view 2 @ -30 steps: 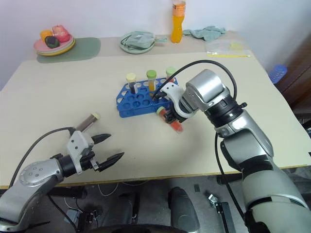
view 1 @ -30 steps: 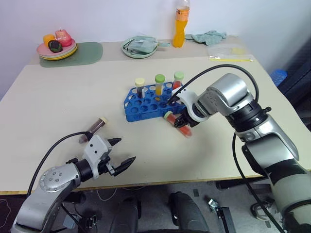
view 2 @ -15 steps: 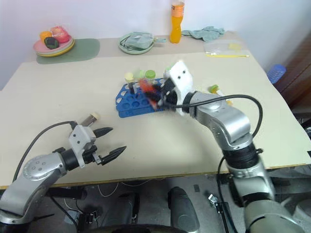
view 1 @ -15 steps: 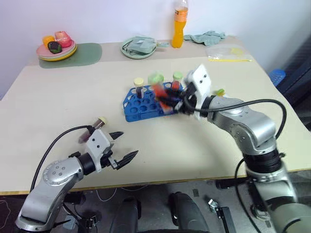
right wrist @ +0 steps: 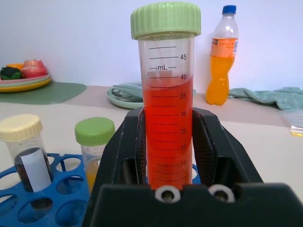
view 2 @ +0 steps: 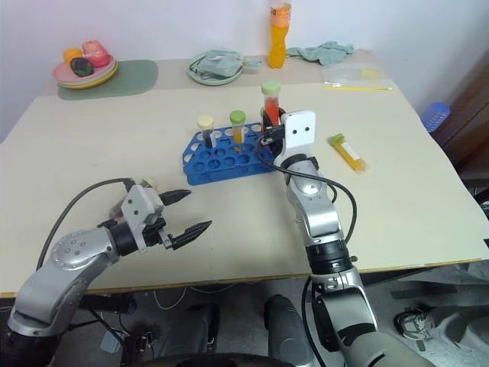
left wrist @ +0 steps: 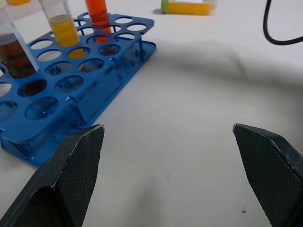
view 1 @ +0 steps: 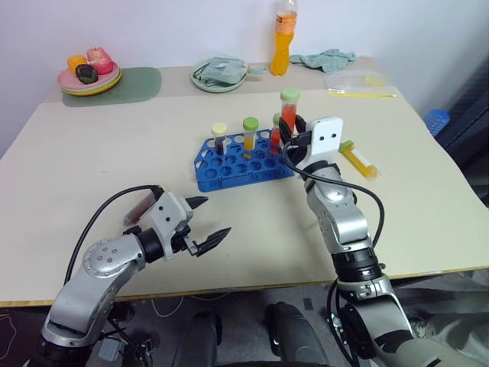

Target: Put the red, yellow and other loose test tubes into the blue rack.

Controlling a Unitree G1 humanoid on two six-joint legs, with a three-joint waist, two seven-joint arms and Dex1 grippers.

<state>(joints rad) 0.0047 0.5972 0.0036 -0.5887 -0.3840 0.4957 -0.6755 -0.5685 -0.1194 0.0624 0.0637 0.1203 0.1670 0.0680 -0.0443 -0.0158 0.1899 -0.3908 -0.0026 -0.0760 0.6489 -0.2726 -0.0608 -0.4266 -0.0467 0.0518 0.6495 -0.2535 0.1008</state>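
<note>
The blue rack (view 1: 229, 173) stands mid-table with three tubes upright in its back row: a dark one with a cream cap (view 1: 219, 138), a yellow one (view 1: 250, 132) and a red one (view 1: 276, 136). My right gripper (right wrist: 169, 124) is shut on a red test tube (view 1: 289, 108) with a green cap, held upright just above the rack's right end. A yellow test tube (view 1: 357, 158) lies on the table to the right of the rack. My left gripper (view 1: 216, 216) stands open near the front left; a dark loose tube (view 1: 139, 209) lies right behind it, mostly hidden.
Along the back edge stand an orange drink bottle (view 1: 286, 38), a pale green plate (view 1: 219, 82) with a cloth on it, a plate of fruit (view 1: 89, 82) on a green mat (view 1: 130, 82), a rumpled cloth (view 1: 328, 57) and a clear bag (view 1: 359, 82).
My right gripper swung up and forward, turning the red tube from lying low in front of the rack to upright above its right end. My left gripper rose and moved a little towards the rack.
</note>
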